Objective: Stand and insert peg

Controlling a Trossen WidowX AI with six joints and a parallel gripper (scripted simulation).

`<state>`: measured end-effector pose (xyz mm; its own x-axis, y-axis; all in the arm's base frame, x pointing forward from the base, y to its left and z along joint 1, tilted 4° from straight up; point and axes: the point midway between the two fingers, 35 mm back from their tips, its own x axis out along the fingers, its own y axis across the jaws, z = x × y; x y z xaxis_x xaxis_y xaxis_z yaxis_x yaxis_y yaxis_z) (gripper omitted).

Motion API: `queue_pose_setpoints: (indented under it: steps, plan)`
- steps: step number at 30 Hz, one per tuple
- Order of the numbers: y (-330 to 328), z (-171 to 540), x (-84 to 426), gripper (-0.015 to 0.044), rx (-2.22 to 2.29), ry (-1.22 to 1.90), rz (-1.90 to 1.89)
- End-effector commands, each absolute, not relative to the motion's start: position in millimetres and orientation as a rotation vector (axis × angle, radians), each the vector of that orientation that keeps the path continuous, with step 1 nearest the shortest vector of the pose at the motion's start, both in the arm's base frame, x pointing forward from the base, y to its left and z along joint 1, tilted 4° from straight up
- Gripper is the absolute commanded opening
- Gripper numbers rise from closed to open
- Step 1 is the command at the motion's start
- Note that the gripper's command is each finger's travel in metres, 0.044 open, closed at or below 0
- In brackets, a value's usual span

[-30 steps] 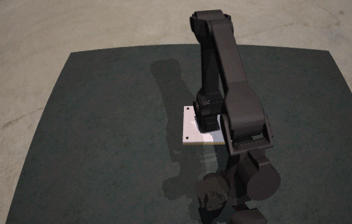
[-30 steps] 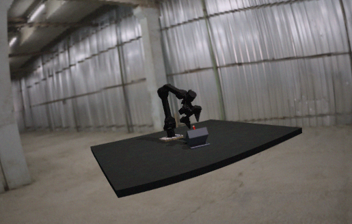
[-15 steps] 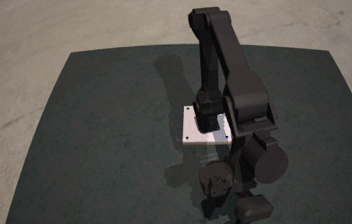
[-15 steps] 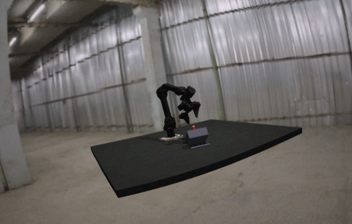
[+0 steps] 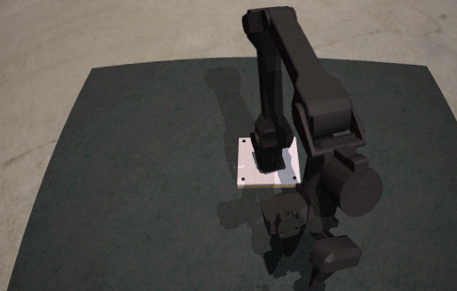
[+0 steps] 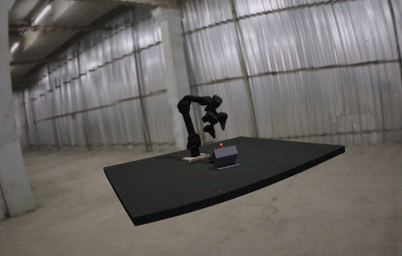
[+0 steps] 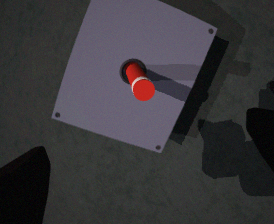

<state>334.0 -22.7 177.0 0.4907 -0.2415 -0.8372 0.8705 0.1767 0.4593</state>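
Observation:
The red peg (image 7: 143, 90) (image 6: 221, 146) stands in the hole (image 7: 123, 73) of the sloped grey panel (image 7: 88, 60) (image 6: 225, 152), its white-banded end sticking out of the face. The peg's plain end is hidden inside the hole, so its depth cannot be seen. My gripper (image 7: 149, 139) (image 6: 218, 133) (image 5: 300, 270) is open and empty. Its fingers stand wide apart above the panel, clear of the peg. Peg and panel do not show in the top view.
The dark table (image 5: 125, 177) (image 6: 168, 191) carries the arm's pale base plate (image 5: 247, 161) (image 6: 200, 158), which lies to the left of the panel as seen in the exterior view. Shadows of the arm and peg fall across the panel and table.

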Motion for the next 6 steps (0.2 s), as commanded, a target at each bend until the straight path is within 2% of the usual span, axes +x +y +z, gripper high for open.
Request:
queue_pose_setpoints:
  steps: [1,6]
  plan:
    - [-22.2,181.9,332.1,0.0440,1.127,0.686,-0.886]
    - [-22.2,181.9,332.1,0.0440,1.127,0.686,-0.886]
